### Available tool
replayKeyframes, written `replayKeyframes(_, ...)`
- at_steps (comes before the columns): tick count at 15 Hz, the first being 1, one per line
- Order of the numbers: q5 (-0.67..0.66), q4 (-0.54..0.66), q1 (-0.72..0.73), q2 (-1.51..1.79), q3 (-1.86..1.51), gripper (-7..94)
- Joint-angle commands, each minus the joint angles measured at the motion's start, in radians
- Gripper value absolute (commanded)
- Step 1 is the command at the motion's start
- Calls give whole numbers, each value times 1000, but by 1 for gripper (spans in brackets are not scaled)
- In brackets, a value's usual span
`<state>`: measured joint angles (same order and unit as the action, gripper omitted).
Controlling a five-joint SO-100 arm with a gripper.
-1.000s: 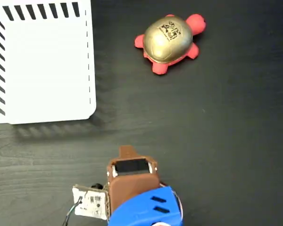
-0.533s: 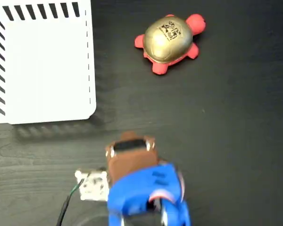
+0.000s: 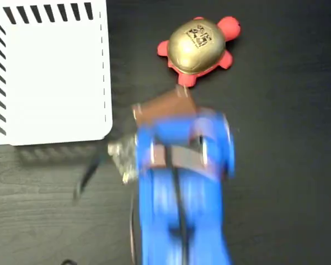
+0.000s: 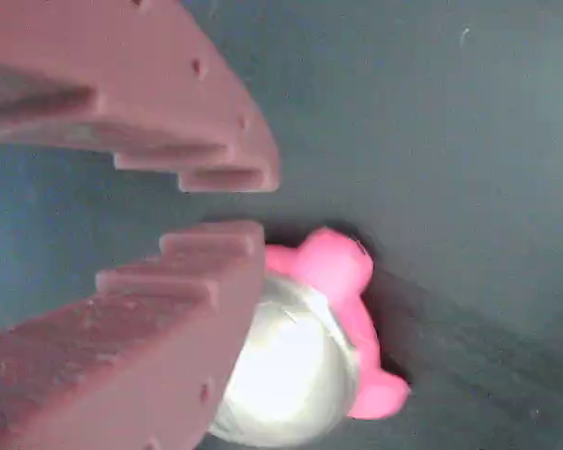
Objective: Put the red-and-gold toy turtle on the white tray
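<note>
In the fixed view the turtle [image 3: 198,48] sits on the bench near its far edge, well apart from the white tray [image 3: 49,77] at the far left corner; nothing lies between them. The blurred blue arm [image 3: 179,187] reaches toward it. In the wrist view the jaws [image 4: 239,208] stand slightly parted, empty, just above the turtle [image 4: 310,347]. Grasping and carrying remain.

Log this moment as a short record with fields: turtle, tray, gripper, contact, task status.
turtle: red-and-gold toy turtle sits on the dark table, upright, to the right of the tray in the fixed view
tray: white tray at upper left, nothing on it
gripper: gripper just short of the turtle, fingers slightly parted, nothing between them
contact: none visible
task status: turtle not yet picked up
</note>
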<state>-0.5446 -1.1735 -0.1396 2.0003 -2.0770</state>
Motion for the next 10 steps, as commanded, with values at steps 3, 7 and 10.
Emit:
replayKeyframes(3,-104,-110,-29,-295,407,0)
replayKeyframes(7,-175,-156,-97,-442,583,0)
replayKeyframes(10,-195,-167,-140,-584,738,0)
